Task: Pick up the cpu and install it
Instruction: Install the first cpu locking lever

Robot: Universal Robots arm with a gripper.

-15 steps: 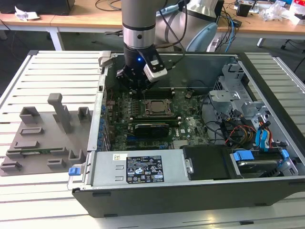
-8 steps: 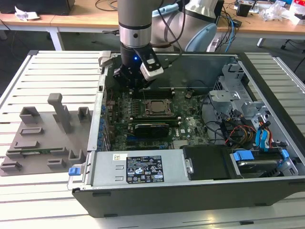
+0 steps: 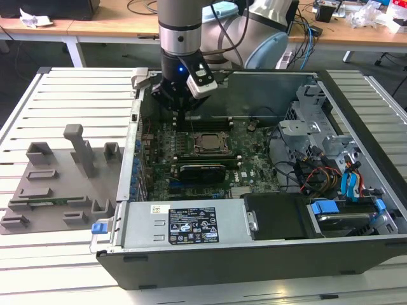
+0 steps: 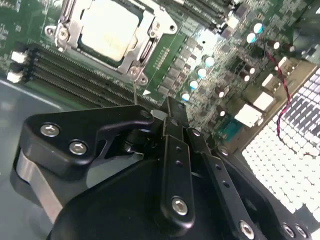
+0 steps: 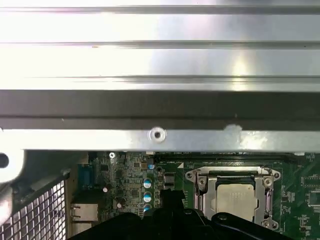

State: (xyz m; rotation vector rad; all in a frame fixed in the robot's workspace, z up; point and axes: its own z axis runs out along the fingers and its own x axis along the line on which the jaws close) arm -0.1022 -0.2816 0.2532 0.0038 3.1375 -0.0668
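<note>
Heads up, your cpu (image 4: 107, 30) is sitting flat inside the metal frame of the socket (image 4: 150, 42) on the motherboard (image 3: 254, 159), silvery top facing up. You can see it in both wrist views.

In the exterior view the gripper (image 3: 184, 121) hangs over the board at roughly 11 o'clock from the cpu, near it but not over it. In the second wrist view the fingers (image 4: 172, 125) are pinched narrow, tips together with nothing between them, just above the memory slots (image 4: 75, 75) that run alongside the socket.

Room-wise it's a bit boxed in:
- The case's back wall (image 3: 267, 82) runs just past the gripper at 12 o'clock. In the first wrist view that metal wall lip (image 5: 157, 134) sits right above the board's edge.
- At 9 o'clock from the gripper is the case's side wall (image 3: 130, 152), near it.
- At 3 o'clock from the socket, well apart, you've got the drive cage (image 3: 311, 121) and a tangle of cables (image 3: 318, 175).
- At 6 o'clock a black card (image 3: 202, 171) sits just beside the socket, and past that is the labelled cover (image 3: 184, 222).

Straight up over the socket is open.

The grey tray (image 3: 57, 184) with the upright holders sits on the slatted bench (image 3: 76, 89) at the exterior view's left, outside the case.
</note>
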